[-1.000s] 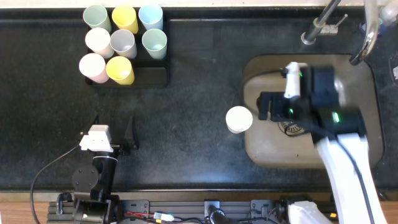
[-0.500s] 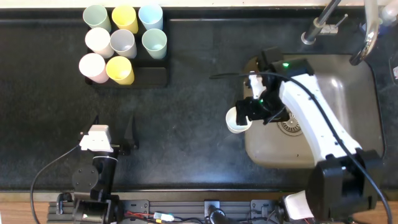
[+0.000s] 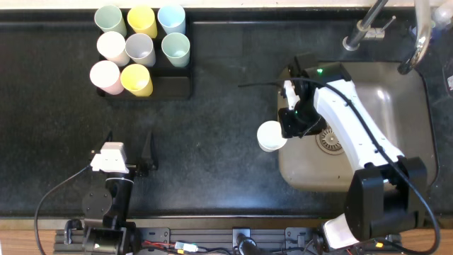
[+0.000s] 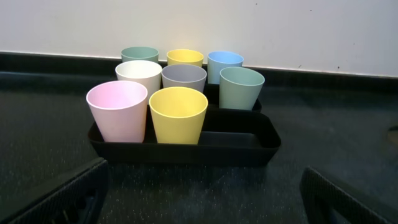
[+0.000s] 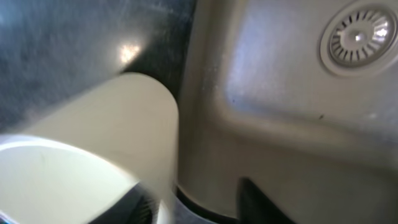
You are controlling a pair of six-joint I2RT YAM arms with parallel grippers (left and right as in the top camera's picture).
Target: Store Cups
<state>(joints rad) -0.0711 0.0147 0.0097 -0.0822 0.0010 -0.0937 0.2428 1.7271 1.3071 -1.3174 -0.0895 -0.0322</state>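
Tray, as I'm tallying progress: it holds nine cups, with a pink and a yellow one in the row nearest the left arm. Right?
No. The tray holds eight cups, not nine: the left wrist view shows an empty slot beside the front yellow cup. The pink cup and that yellow one do stand in the row nearest the left arm.

A dark speckled worktop (image 3: 212, 149) fills most of the top view. On its right side a steel sink (image 3: 409, 106) is set into it, with a round drain (image 5: 356, 37) in its floor and a metal tap (image 3: 364, 27) behind it. A plain white wall (image 4: 286, 25) stands behind the worktop's low raised back edge (image 4: 348, 70). Along the near side runs a wooden strip (image 3: 21, 239). A small bright spot of light (image 5: 129, 53) reflects on the worktop beside the sink.
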